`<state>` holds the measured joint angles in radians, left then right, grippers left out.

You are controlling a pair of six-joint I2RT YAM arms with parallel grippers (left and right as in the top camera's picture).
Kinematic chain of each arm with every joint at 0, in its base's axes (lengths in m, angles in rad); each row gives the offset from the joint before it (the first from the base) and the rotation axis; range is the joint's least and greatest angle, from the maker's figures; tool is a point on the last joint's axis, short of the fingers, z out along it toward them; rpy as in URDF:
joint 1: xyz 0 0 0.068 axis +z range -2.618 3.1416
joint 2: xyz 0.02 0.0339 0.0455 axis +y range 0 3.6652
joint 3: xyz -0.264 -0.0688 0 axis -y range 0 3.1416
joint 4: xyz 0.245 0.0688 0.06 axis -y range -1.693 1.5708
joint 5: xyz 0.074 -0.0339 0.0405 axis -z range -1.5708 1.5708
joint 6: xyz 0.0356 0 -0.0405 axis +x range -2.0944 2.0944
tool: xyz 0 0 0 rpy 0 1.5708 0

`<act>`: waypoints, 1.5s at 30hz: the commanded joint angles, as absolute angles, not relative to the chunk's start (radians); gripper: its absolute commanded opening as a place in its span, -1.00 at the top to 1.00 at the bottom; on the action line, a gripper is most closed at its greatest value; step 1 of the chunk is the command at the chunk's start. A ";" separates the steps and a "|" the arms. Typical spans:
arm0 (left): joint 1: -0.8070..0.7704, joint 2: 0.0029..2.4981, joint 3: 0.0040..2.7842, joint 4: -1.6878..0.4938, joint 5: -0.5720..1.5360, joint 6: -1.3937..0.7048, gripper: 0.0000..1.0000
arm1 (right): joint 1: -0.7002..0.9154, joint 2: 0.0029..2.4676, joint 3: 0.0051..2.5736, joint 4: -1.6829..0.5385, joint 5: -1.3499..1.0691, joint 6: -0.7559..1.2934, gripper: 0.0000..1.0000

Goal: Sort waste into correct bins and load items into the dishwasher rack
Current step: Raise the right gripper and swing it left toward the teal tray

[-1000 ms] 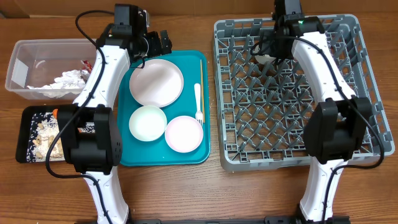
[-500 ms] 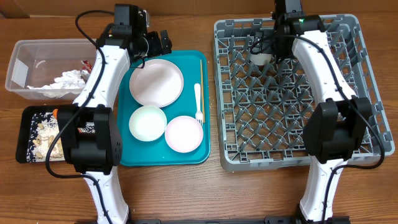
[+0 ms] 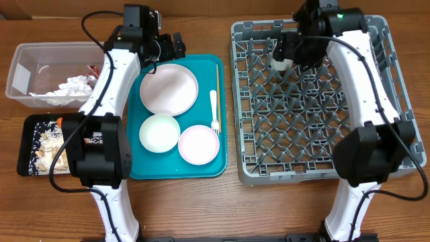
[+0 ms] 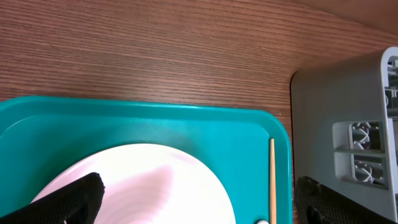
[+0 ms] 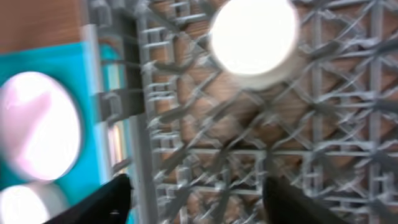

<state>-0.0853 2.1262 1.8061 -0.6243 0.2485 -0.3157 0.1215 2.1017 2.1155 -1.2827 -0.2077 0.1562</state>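
At the far-left corner of the bench, the clear tub holds the white napkin and the red wrapper. The black tray, nearer the front along the left edge, carries the food bits and the carrot. The waste looks sorted.

The left jaws hang parted and empty over the far rim of the plate. The plate lies on the teal tray left of the bench's middle, with two bowls, the fork and the wooden stick.

The dishwasher rack fills the right half of the bench. Over its far-left corner the right jaws are spread wide and grasp nothing. The small cup sits among the pegs there, apart from both fingers. The wrist view is too blurred to tell which way up it stands.

The step in hand seems to be leaving the cup. The right arm should rise straight up with the jaws wide before swinging aside, so that no finger clips the cup or a peg. The cup is light and perched on lattice, so it would probably tip easily.

The plate is probably next. It lies flat, so the left jaws need to bite its far rim with one finger under the lip, without sweeping the stick just beside it.
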 commanded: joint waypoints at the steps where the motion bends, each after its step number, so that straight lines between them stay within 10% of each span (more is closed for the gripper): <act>1: -0.092 2.120 1.811 -0.624 0.235 -0.322 -1.00 | 0.150 2.061 2.145 -1.308 -0.342 0.155 -0.15; 8: -0.092 2.120 1.811 -0.623 0.235 -0.322 -1.00 | 0.279 2.062 2.138 -1.311 -0.342 0.179 0.73; 45: -0.092 2.120 1.811 -0.564 0.249 -0.323 -1.00 | 0.543 2.088 1.840 -0.871 -0.331 0.266 0.50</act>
<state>-0.0853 2.1262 1.8061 -0.5564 0.2478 -0.3157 0.5411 2.0861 1.8675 -0.8974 -0.3336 0.2615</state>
